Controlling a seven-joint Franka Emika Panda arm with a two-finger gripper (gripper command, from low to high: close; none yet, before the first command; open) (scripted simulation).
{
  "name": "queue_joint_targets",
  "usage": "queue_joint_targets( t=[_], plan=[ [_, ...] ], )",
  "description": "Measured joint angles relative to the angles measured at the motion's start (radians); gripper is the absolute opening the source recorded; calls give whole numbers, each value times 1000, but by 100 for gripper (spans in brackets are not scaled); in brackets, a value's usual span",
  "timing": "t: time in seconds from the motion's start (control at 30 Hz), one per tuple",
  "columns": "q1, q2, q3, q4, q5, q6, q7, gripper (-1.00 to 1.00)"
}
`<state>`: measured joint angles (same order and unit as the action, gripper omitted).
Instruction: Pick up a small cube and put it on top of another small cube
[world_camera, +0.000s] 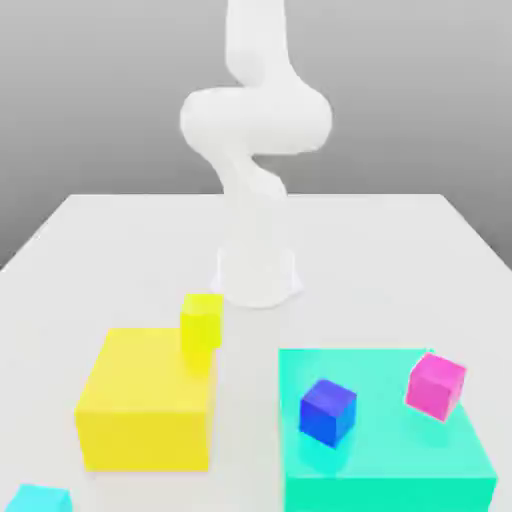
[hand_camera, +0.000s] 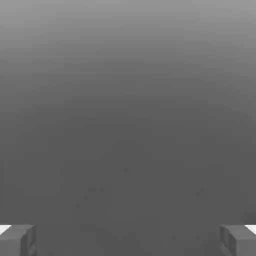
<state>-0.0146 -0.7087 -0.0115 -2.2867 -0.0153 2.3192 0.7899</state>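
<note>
1. The end effector (hand_camera: 128, 241) is opened wide, with nothing grasped.
2. The light cyan cube (world_camera: 40, 499) is seen on the worktop (world_camera: 250, 400), not lifted.
3. The dark blue cube (world_camera: 328, 412) is left uncovered on the turquoise block (world_camera: 390, 491); picking and stacking both remain.

no readable text, labels, brands, numbers or signs.

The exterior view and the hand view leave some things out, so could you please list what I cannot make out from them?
- Light cyan cube: its lower part is cut off by the exterior view's bottom edge.
- Turquoise block: its front face is cut off by that same edge.
- Arm: its upper part is cut off by the exterior view's top edge.
- Gripper: the hand view's edges cut off parts of both fingers.
</note>
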Motion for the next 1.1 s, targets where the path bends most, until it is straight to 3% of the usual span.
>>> queue_joint_targets(
  t=[0.47,0.83,1.1],
  plan=[
    [-66,513,-107,75,-26,108,-101,0],
    [-167,915,-148,133,66,193,-257,0],
    [-262,1207,-123,180,140,283,-361,0]
  ],
)
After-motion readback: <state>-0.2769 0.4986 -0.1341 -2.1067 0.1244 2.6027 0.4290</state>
